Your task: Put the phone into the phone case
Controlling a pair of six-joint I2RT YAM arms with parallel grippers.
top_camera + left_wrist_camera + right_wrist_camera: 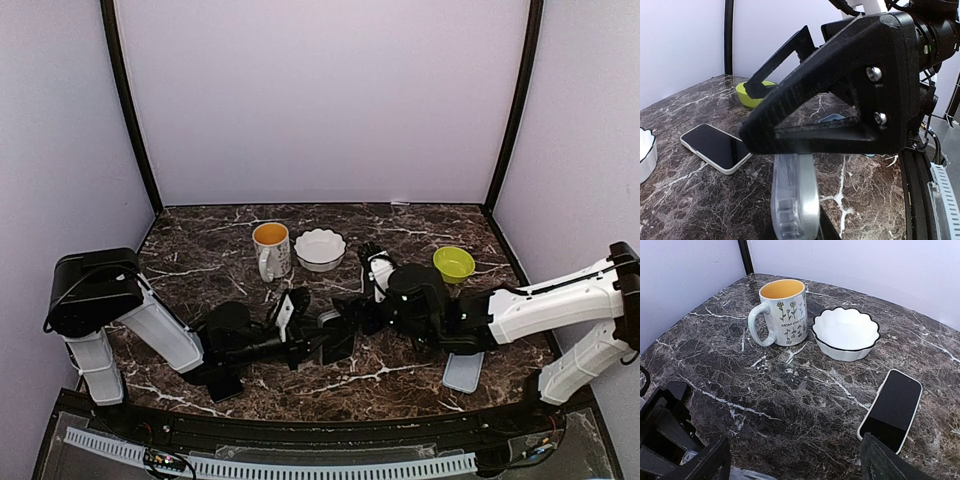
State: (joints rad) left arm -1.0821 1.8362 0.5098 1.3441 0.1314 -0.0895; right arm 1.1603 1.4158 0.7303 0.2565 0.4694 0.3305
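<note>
The phone (378,272), white-edged with a dark screen, lies flat on the marble (715,146) (892,410). The clear phone case (795,200) is held upright in the air above the table's middle (329,325). My left gripper (312,336) is shut on the case from the left. My right gripper (346,318) faces it from the right with its jaws wide open, one finger (840,100) filling the left wrist view. In the right wrist view the case's edge (747,475) shows low between the right gripper's (795,465) spread fingers, and the phone lies just past the right finger.
A flowered mug (271,248) (782,312) and a white scalloped bowl (320,248) (846,332) stand behind the grippers. A green bowl (454,263) (752,95) sits at the right. A pale flat rectangular thing (463,370) lies near the front edge under the right arm.
</note>
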